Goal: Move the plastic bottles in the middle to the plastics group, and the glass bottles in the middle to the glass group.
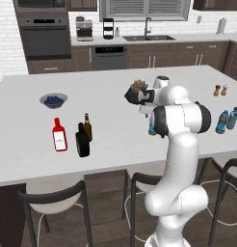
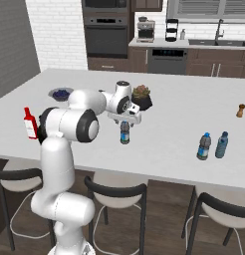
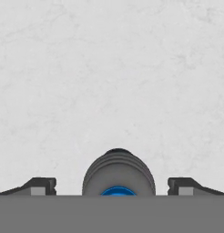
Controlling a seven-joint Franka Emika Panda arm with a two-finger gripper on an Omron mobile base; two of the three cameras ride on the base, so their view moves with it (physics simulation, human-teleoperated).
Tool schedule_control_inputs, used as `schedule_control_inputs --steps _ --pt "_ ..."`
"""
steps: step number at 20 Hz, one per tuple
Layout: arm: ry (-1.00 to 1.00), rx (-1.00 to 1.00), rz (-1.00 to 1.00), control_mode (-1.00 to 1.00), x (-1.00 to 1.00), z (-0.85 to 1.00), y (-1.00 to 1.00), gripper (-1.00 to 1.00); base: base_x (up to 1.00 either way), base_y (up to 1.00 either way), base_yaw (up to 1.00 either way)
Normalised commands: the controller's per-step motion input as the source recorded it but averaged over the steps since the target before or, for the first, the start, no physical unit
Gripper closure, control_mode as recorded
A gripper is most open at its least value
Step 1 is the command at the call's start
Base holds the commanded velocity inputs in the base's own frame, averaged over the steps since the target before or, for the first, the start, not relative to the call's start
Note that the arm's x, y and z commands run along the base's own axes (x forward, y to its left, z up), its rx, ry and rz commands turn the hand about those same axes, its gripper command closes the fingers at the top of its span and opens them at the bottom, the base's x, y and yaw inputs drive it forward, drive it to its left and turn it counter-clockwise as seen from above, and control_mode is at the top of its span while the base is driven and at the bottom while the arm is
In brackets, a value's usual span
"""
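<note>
- The claw [image 3: 112,184], its tips spread wide apart, hangs directly above the upright plastic water bottle [image 2: 124,133].
- The bottle's cap sits centred between both tips.

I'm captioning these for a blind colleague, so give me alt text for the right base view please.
The white arm's open gripper hangs straight over a small plastic bottle standing upright mid-counter, its fingers beside the cap, not closed on it. Two more blue-labelled bottles stand together to the right; a red bottle stands at the far left.
</note>
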Motion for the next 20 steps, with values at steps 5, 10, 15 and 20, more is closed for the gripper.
schedule_control_inputs --steps 5,10,15,20 --pt "0.0 0.0 0.0 -1.0 0.0 -0.05 0.0 1.0 0.0 0.0 0.0" --pt "0.0 0.0 0.0 -1.0 -0.01 0.0 0.0 1.0 0.0 0.0 0.0" --pt "-0.02 0.02 0.0 -1.0 -0.34 0.18 0.0 1.0 0.0 0.0 0.0" --pt "0.0 0.04 0.0 -1.0 -0.49 0.66 -0.11 1.0 0.0 0.0 0.0"
